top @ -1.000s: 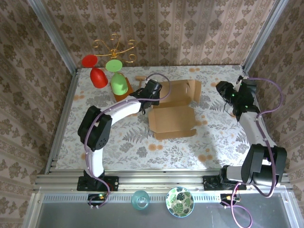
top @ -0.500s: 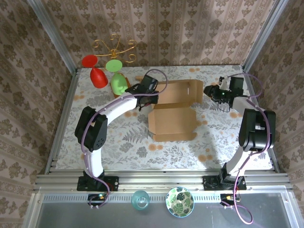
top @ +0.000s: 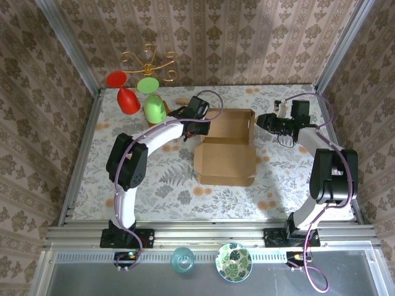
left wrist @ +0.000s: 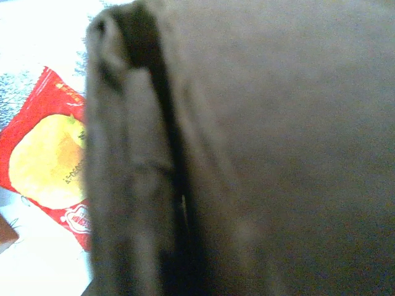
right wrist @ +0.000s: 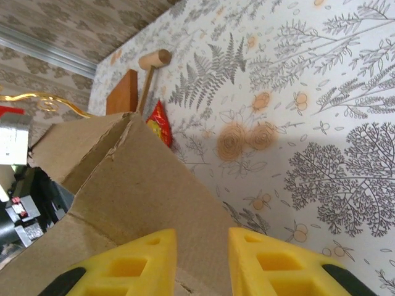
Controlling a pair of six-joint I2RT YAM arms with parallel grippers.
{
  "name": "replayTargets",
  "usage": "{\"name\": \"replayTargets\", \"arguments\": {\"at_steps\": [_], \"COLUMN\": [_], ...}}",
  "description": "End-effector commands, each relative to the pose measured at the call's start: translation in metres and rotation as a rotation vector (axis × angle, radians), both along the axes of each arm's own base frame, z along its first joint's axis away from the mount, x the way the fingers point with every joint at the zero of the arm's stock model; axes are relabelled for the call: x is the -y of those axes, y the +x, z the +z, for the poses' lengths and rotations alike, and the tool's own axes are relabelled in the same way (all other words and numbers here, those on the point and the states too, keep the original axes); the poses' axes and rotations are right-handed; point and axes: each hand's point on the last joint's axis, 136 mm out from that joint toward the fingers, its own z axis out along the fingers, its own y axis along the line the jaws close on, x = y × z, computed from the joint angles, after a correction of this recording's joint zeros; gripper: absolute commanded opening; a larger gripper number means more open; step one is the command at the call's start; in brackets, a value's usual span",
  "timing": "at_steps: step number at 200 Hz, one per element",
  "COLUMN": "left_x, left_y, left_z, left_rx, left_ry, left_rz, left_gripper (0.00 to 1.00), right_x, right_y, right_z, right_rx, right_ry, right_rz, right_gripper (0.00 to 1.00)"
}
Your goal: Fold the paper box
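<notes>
Nearest you, the paper box [top: 225,161] lies mid-frame in the overhead view on the table [top: 160,185]. Its front panel is flat, with a low lip turned up along the near edge. Behind that, the rear half stands up as a wall with short side flaps. By my reading you've got the first folds in, but the box is open and the side walls and tabs aren't tucked, so most of the job is left.

At the wall's left end your left gripper [top: 200,121] is clamped tight, apparently on the cardboard edge (its own camera is pressed against dark board, with a red packet [left wrist: 43,166] at the left). At the right end your right gripper [top: 259,120] meets the corner. In its wrist view the yellow fingers [right wrist: 133,265] stand slightly apart over the cardboard, and I can't tell whether they're pinching it.

Beyond the box, upper left in that view, sit a wooden board [right wrist: 123,92] and a small mallet [right wrist: 154,60].
</notes>
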Motion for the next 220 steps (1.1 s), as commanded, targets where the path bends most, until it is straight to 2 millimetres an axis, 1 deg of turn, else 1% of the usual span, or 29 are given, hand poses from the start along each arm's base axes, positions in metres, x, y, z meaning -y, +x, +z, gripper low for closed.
{"name": "replayTargets", "arguments": {"at_steps": [1,48,63,92,138,166,197,210,220], "left_x": [0.003,0.007,0.005,0.003,0.004,0.005,0.006,0.007,0.007], "left_y": [0.007,0.007,0.008,0.008,0.008,0.009,0.010,0.009,0.010], "left_z": [0.007,0.002,-0.002,-0.007,-0.012,-0.013,-0.013,-0.012,-0.011], "left_rx": [0.010,0.002,-0.003,-0.013,-0.023,-0.024,-0.027,-0.026,-0.025], "left_ry": [-0.007,-0.016,-0.007,-0.001,0.005,0.002,-0.002,-0.005,-0.007], "left_rz": [-0.044,-0.085,-0.088,-0.083,-0.081,-0.080,-0.078,-0.080,-0.081], "left_gripper": [0.00,0.00,0.00,0.00,0.00,0.00,0.00,0.00,0.00], "right_x": [-0.002,-0.013,-0.015,-0.013,-0.020,-0.024,-0.030,-0.030,-0.029], "right_y": [-0.006,-0.009,-0.010,-0.015,-0.022,-0.025,-0.023,-0.023,-0.023], "right_z": [0.005,-0.009,-0.009,-0.005,-0.003,-0.004,-0.001,-0.003,-0.008], "right_rx": [0.021,-0.005,-0.005,0.011,0.010,0.005,0.007,0.003,-0.007], "right_ry": [-0.062,-0.120,-0.135,-0.158,-0.163,-0.159,-0.142,-0.152,-0.167], "right_rz": [0.021,0.059,0.064,0.051,0.070,0.084,0.103,0.105,0.103], "right_gripper": [0.29,0.29,0.28,0.28,0.27,0.27,0.27,0.28,0.29]}}
